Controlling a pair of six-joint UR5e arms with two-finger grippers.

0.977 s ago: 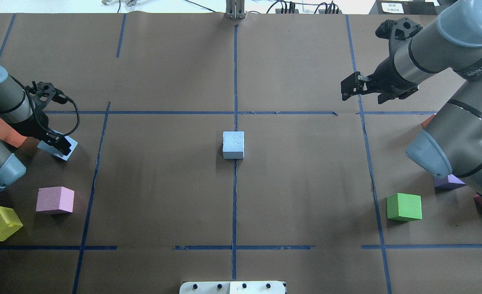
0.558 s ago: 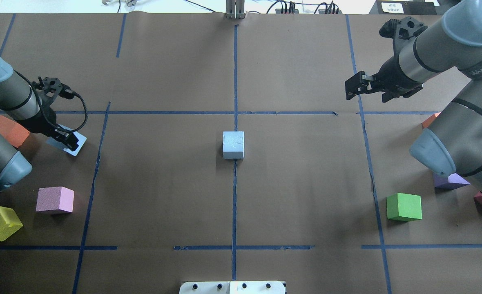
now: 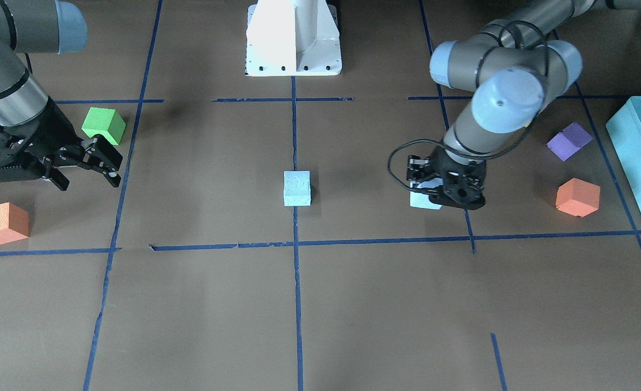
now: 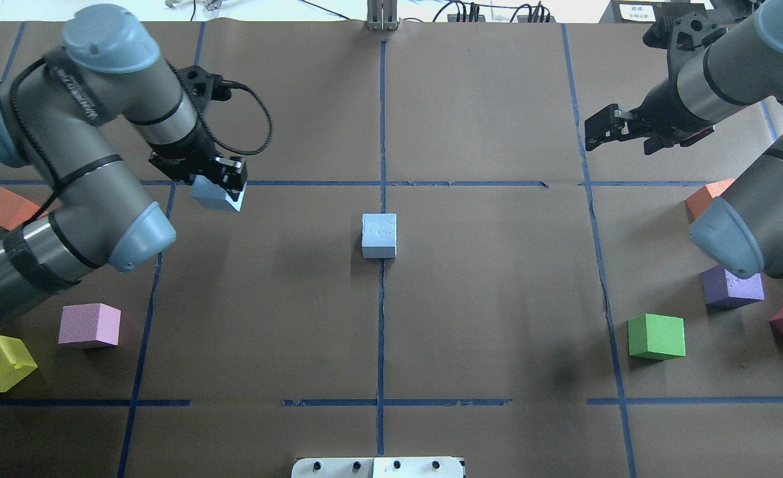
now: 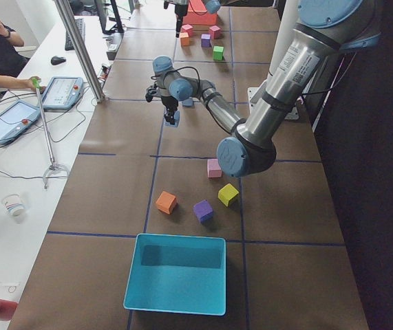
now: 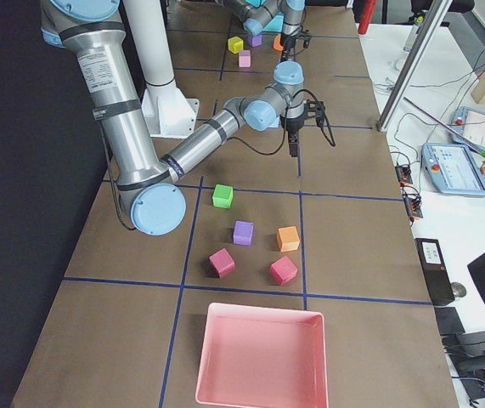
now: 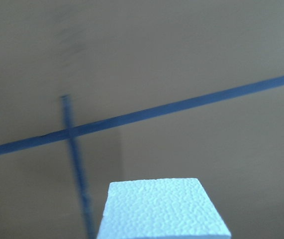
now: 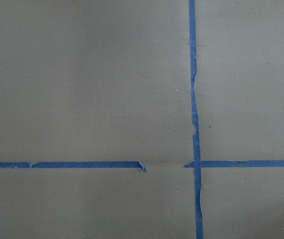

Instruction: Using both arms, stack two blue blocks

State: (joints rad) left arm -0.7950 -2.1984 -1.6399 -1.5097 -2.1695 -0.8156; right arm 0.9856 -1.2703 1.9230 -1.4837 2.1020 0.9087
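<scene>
My left gripper (image 4: 223, 188) is clamped on one blue block (image 4: 213, 197), fingers on opp. faces, block sticking out below the tips. The wrist cam shows only the block's speckled top w/ the brown paper (image 4: 285, 299) well beneath, so it's carried clear of the table. Directly under the hand two tape lines (image 7: 132, 118) cross. A sec ago this hand was low beside the orange cube (image 4: 8, 207), still open around the same block; since then it has swung up and inward, and the cube now sits well off to its left. The second blue block (image 4: 379, 235) lies to the hand's right, a bit nearer my base, on the centre line, unmoved. Far right, my right gripper (image 4: 596, 135) hangs spread and empty, having drifted slightly outward and away from my base.
</scene>
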